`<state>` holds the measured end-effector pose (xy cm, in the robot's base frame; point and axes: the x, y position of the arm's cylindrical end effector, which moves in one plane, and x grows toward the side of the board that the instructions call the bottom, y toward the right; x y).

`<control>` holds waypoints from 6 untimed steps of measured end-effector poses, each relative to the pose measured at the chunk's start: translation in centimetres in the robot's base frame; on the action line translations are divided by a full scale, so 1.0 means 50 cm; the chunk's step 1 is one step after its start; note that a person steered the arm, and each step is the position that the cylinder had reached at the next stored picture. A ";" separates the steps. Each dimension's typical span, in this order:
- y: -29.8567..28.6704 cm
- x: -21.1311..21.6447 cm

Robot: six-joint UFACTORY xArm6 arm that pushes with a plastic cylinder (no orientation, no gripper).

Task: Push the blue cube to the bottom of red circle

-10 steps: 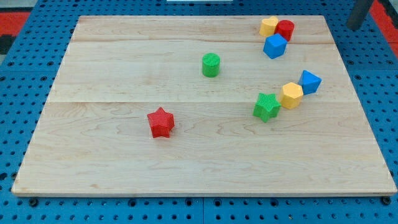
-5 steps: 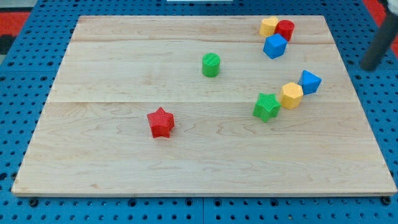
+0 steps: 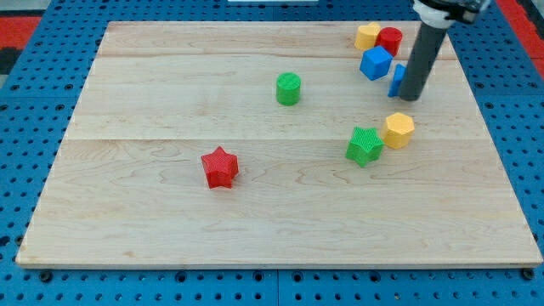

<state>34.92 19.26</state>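
Note:
The blue cube sits near the board's top right corner, just below and left of the red circle; the two are touching or nearly so. My tip is down on the board just right of the cube and a little lower. A second blue block shows as a sliver against the rod's left side, mostly hidden, between the rod and the blue cube.
A yellow block touches the red circle's left side. A yellow hexagon and a green star lie below my tip. A green cylinder and a red star lie further left on the wooden board.
My rod came in from off the board's right edge onto the board. The second blue block moved up and left from beside the yellow hexagon to near the blue cube.

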 end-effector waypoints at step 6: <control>-0.013 0.093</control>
<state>39.56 18.59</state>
